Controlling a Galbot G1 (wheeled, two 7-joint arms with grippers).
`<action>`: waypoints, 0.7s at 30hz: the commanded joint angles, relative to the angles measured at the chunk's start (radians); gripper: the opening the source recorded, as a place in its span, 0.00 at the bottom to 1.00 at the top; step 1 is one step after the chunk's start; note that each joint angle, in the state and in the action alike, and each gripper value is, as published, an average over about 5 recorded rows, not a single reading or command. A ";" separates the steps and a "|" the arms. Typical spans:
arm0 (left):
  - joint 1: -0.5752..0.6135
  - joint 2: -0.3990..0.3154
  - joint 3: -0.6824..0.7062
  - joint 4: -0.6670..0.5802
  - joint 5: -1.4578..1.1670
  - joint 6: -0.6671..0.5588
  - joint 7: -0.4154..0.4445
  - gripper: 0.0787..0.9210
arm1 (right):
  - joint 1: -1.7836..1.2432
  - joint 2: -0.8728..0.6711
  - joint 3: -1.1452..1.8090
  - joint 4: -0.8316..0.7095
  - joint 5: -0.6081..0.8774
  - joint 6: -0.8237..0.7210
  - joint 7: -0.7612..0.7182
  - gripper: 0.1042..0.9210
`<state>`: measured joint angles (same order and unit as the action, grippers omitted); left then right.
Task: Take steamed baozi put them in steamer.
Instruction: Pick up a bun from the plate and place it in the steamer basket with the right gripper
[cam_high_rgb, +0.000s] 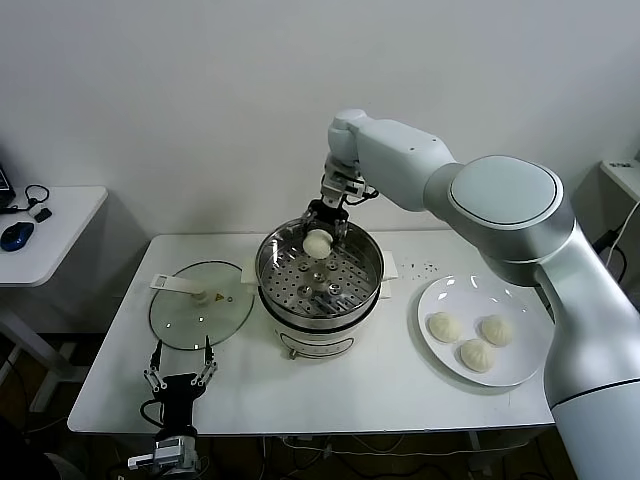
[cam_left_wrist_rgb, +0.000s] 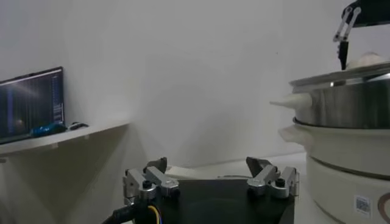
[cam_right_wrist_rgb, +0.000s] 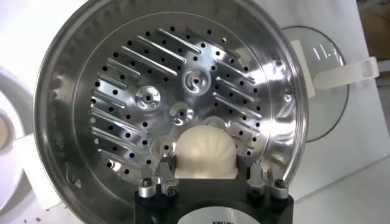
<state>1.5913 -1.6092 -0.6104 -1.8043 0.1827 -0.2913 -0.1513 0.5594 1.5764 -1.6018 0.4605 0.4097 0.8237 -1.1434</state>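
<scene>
The right claw (cam_high_rgb: 318, 232), clamped on a bun (cam_right_wrist_rgb: 205, 152), hangs over the steamer (cam_high_rgb: 370, 262); it should lower onto the tray directly below before letting go. The left claw (cam_high_rgb: 180, 366) waits spread apart.

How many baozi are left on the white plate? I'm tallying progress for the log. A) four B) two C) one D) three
D: three steamed baozi lie on the white plate, while the fourth is held by the right gripper over the steamer.
</scene>
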 joint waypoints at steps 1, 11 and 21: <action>-0.001 -0.049 0.001 0.000 0.001 -0.001 0.000 0.88 | -0.010 0.007 0.002 -0.024 0.001 0.049 -0.007 0.67; -0.001 -0.049 0.002 -0.001 0.001 -0.005 0.000 0.88 | -0.029 0.030 0.032 -0.073 -0.029 0.049 -0.009 0.68; 0.000 -0.049 0.000 -0.003 0.000 -0.006 0.000 0.88 | -0.035 0.036 0.069 -0.103 -0.064 0.049 0.005 0.87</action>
<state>1.5906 -1.6092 -0.6101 -1.8059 0.1828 -0.2977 -0.1515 0.5298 1.6058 -1.5481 0.3799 0.3651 0.8237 -1.1424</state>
